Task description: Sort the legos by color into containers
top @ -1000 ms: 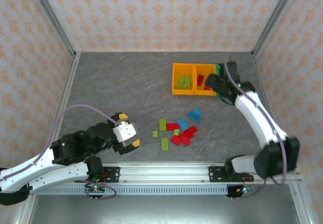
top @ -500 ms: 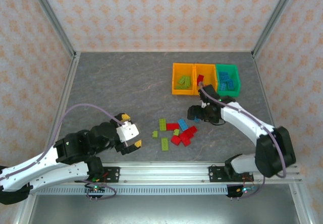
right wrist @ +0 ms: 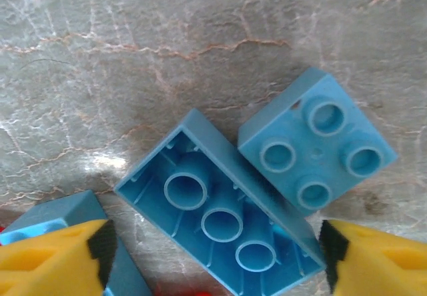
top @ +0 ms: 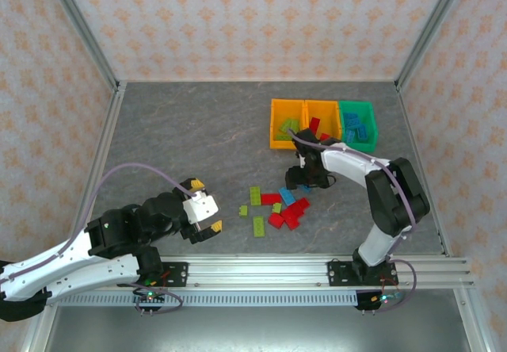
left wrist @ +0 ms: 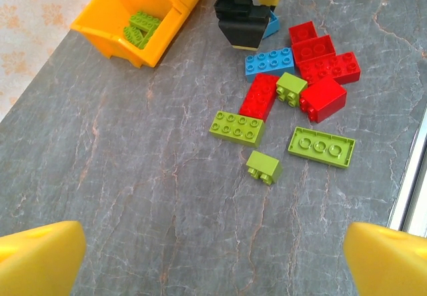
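Note:
My right gripper [top: 305,179] is low over the loose legos, open. In its wrist view an overturned blue brick [right wrist: 220,219] lies on the table between the yellow fingers [right wrist: 57,259]. A square blue brick [right wrist: 317,149] leans against it. Red bricks [top: 289,216], lime bricks [top: 255,195] and a blue one [top: 287,196] lie in a cluster mid-table. Three containers stand at the back right: an orange bin [top: 274,124] with green bricks, an orange bin [top: 322,103] with red ones, and a green bin [top: 358,104] with blue ones. My left gripper [top: 206,206] hangs open left of the cluster, holding nothing.
In the left wrist view the lime plate [left wrist: 320,147], a lime brick [left wrist: 237,127] and a small lime brick [left wrist: 263,167] lie nearest, with bare grey table in front of them. A metal rail [top: 253,271] runs along the near edge.
My right arm has swung from the green bin back down to the blue bricks by the cluster. The left arm has barely moved.

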Robot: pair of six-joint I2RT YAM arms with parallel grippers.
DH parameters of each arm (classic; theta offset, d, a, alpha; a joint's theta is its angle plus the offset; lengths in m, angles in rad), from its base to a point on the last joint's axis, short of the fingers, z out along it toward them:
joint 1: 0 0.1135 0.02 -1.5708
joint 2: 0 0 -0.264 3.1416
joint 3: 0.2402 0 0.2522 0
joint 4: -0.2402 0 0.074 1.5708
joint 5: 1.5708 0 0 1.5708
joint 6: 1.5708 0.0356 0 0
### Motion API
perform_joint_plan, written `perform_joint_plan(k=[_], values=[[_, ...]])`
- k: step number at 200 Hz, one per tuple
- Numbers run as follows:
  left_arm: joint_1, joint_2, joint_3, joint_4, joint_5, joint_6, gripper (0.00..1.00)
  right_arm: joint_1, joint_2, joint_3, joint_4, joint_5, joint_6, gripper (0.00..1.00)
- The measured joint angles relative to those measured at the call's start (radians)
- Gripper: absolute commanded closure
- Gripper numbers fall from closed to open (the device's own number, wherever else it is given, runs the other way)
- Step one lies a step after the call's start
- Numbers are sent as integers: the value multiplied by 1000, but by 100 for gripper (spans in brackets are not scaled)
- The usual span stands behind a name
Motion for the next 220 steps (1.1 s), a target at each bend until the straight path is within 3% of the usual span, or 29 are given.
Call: perform_joint_plan(k=[53, 111, 145, 185, 204, 220], values=[[0, -2, 0, 0, 0, 0, 0, 59, 0, -15, 26, 1, 25, 53], [0, -10, 0, 0, 0, 0, 0, 64, 8, -16, 30, 45, 51, 68], [0, -16, 0, 0, 0, 0, 0, 64, -47, -35, 34, 74, 74, 73], [0, -27, 0, 0, 0, -1, 0, 56, -291, -64, 53, 144, 136, 74], [0, -39, 0, 0, -5, -4, 0, -4, -392, -59, 67, 192, 175, 74], [0, -45, 0, 0, -7, -8, 0, -116, -424, -41, 90, 218, 200, 74]])
